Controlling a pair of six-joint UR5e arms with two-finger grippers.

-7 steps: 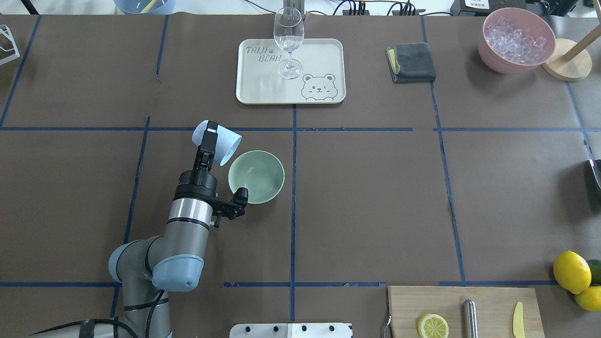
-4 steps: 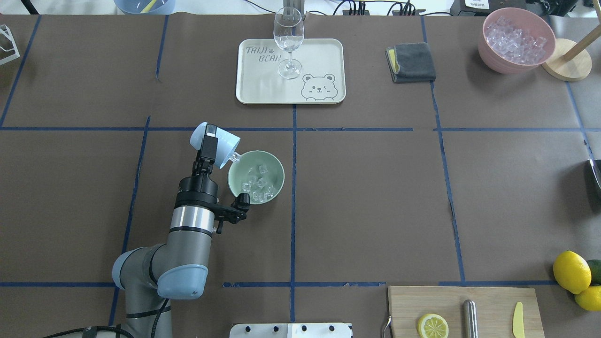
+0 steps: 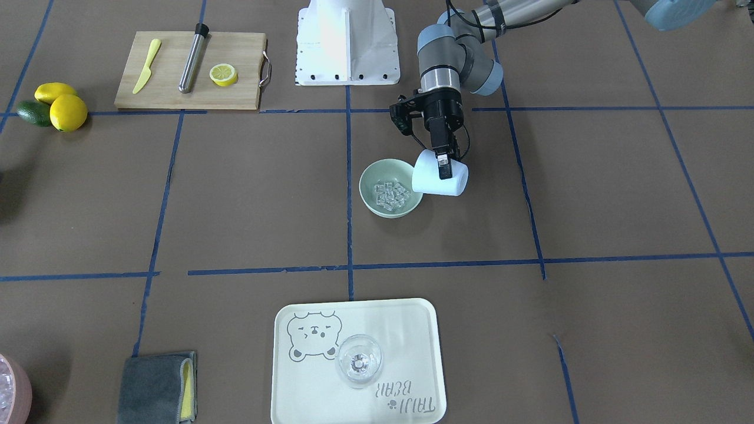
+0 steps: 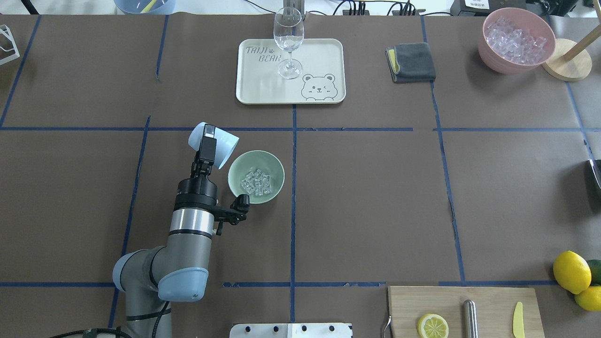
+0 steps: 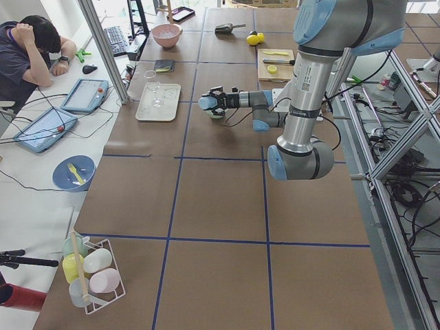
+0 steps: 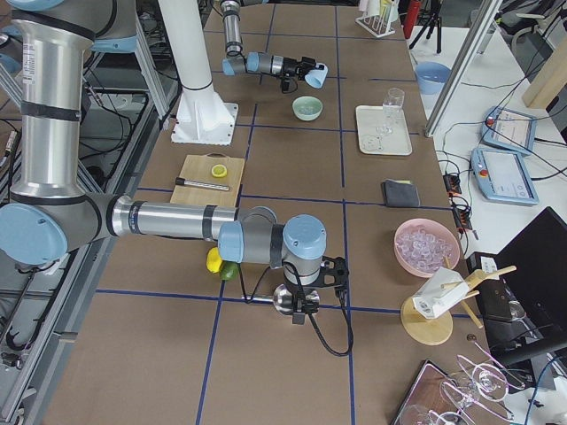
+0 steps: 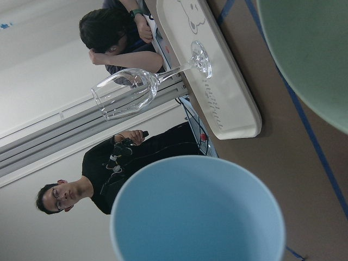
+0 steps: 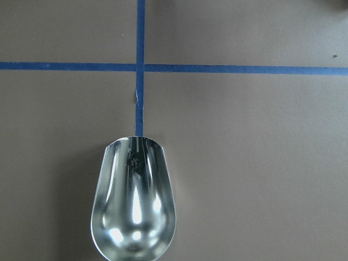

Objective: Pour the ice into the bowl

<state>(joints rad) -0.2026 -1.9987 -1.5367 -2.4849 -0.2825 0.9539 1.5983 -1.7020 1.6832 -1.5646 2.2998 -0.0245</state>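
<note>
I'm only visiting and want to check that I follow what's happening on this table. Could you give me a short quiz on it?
1. What lies in the mint-green bowl?
2. True or false: the left gripper holds the blue cup upright.
3. The wine glass stands: A on the tray; B in the bowl; C in the blue cup.
Key: 1. ice cubes. 2. False: the cup is tipped, mouth toward the bowl. 3. A.

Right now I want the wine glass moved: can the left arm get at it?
Not yet, probably: the way to the glass looks free, but the left gripper holds the cup.
</note>
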